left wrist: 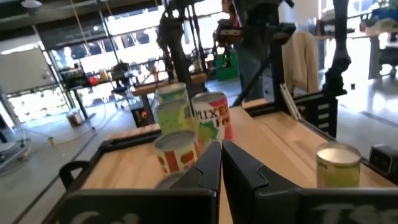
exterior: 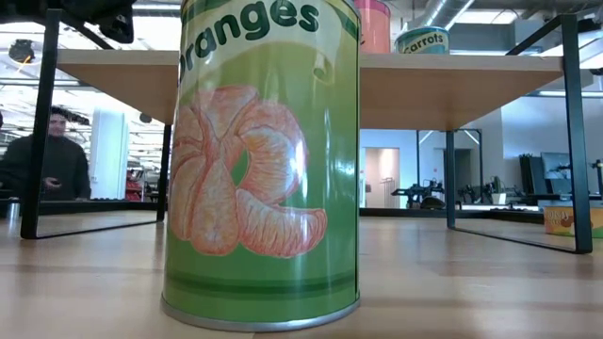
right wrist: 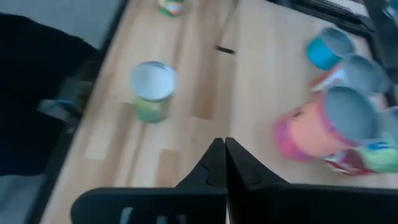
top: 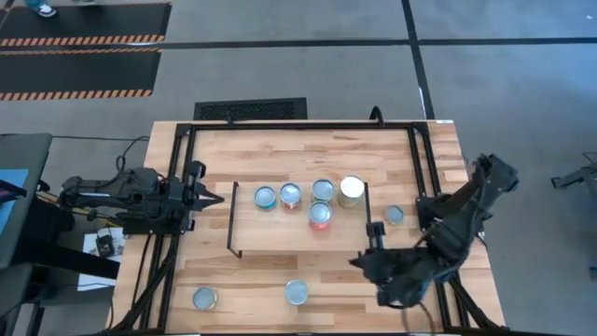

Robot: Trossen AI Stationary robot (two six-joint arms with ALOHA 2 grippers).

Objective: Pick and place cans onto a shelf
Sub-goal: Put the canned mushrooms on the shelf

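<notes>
The light-wood shelf (top: 247, 219) stands on black wire legs in the middle of the table. Several cans stand on its top, among them a blue one (top: 266, 197), a yellow-green one (top: 352, 191) and an orange-red one (top: 320, 215). Three cans stand on the tabletop: one right of the shelf (top: 395, 215) and two near the front edge (top: 297, 292) (top: 204, 299). In the low view the green oranges can (exterior: 264, 160) stands on its base. My left gripper (top: 216, 199) (left wrist: 219, 152) is shut and empty at the shelf's left end. My right gripper (top: 359, 262) (right wrist: 222, 152) is shut and empty, right of the front can (right wrist: 152, 87).
Black frame rails (top: 177, 187) run along the table's left, far and right sides. The shelf's wire legs (exterior: 38, 122) stand on the tabletop. A person (exterior: 57, 155) stands in the room beyond the table. Bare wood lies between the shelf and the front edge.
</notes>
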